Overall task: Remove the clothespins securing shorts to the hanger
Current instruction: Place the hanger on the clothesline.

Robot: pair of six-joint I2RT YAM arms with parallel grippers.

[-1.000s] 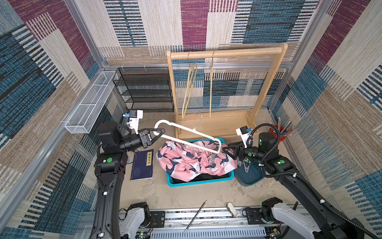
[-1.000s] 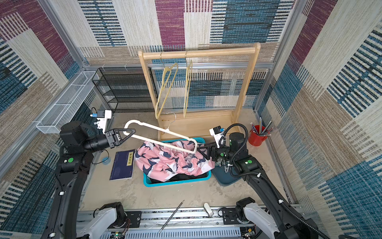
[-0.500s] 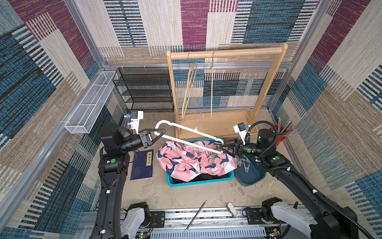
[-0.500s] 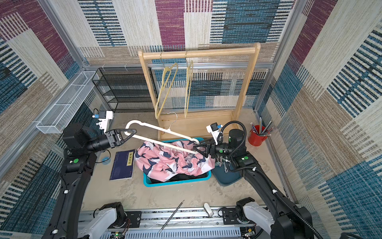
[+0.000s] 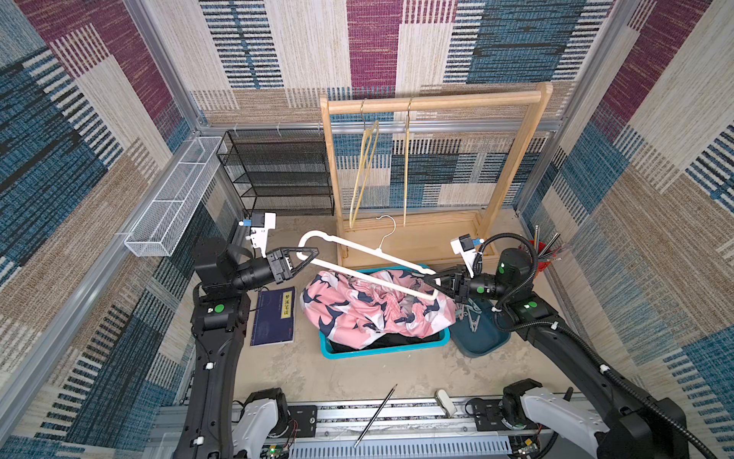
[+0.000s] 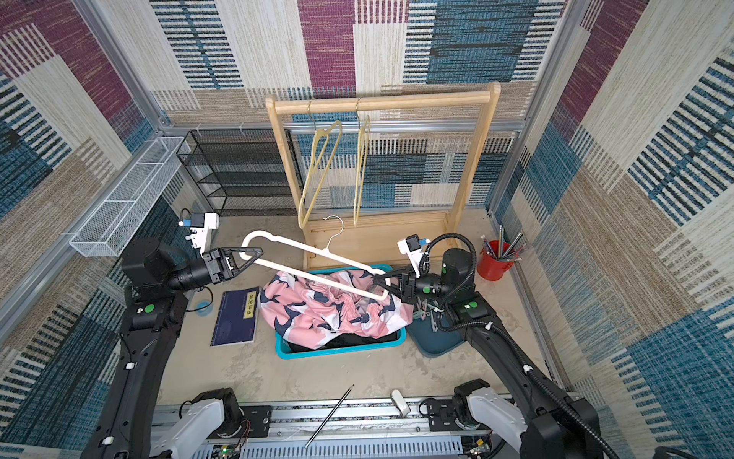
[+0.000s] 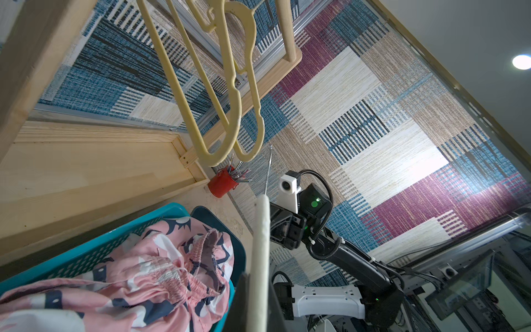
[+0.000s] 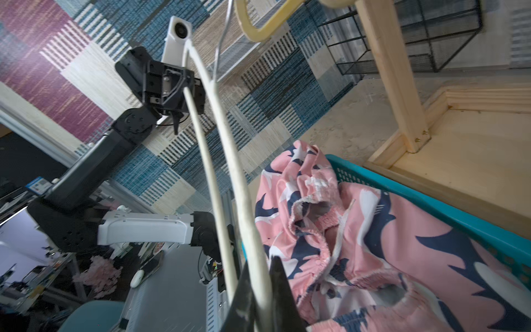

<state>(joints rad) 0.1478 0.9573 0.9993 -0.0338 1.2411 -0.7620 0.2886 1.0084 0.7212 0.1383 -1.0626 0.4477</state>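
Observation:
A white hanger (image 5: 379,251) (image 6: 325,251) is held tilted above the teal basket (image 5: 381,349) (image 6: 337,351), its bars bare. My left gripper (image 5: 311,256) (image 6: 258,254) (image 7: 258,310) is shut on the hanger's left end (image 7: 261,230). My right gripper (image 5: 427,280) (image 6: 377,280) (image 8: 261,301) is shut on its right end (image 8: 230,172). The pink shark-print shorts (image 5: 357,306) (image 6: 317,306) (image 7: 143,273) (image 8: 388,244) lie crumpled in the basket over black fabric (image 5: 389,341). Loose clothespins (image 5: 472,318) (image 6: 427,314) lie in a dark tray (image 5: 480,337) (image 6: 437,341) under my right wrist.
Behind the basket stands a wooden rack (image 5: 437,99) with two yellow hangers (image 5: 363,171). A black mesh shelf (image 5: 278,171) and a white wire basket (image 5: 170,198) are at the back left. A blue notebook (image 5: 274,318) lies left of the basket, a red pen cup (image 6: 494,262) far right.
My right gripper has risen a little at the hanger's right end and shut on it. The left gripper has kept its hold.

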